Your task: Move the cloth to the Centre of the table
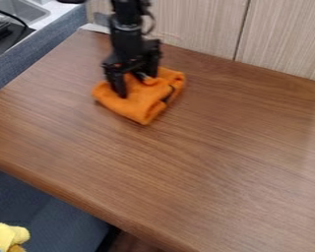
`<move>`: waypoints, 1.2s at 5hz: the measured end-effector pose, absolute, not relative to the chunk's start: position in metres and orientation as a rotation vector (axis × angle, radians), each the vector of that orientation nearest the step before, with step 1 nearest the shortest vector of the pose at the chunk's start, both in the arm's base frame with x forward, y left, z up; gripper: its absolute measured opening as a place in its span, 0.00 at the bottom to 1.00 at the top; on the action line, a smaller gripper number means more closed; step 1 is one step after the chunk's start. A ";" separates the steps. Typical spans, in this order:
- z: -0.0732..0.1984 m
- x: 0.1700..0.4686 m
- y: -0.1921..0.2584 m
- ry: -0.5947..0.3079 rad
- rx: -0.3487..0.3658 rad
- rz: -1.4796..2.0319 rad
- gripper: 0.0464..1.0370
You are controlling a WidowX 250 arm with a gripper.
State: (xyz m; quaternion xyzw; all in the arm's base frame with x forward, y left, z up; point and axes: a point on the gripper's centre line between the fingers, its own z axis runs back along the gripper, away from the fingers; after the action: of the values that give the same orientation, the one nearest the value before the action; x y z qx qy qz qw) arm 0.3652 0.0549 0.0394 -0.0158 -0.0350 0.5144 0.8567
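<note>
At the back of the counter point(200, 162), the pincer point(136, 84), fingers apart, straddles the cloth point(141, 104) (grasping step, seemingly); next: close, shift centreward.

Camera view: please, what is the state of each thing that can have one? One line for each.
Cloth: folded, a bit rumpled, on the table, off its centre.
Gripper: open, lowered to the cloth, its fingers apart.
Yellow thing: beyond the table's edge, partly cut off by the view.
</note>
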 end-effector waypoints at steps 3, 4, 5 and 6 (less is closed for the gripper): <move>0.041 0.338 0.002 -0.052 -0.030 0.860 0.96; 0.040 0.327 -0.006 -0.051 -0.037 0.810 0.96; 0.042 0.322 -0.012 -0.055 -0.039 0.771 0.96; 0.041 0.320 -0.013 -0.052 -0.038 0.771 0.96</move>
State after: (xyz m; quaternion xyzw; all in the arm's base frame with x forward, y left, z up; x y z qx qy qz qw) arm 0.3203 -0.0129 0.0413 -0.0185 -0.0254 0.3758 0.9262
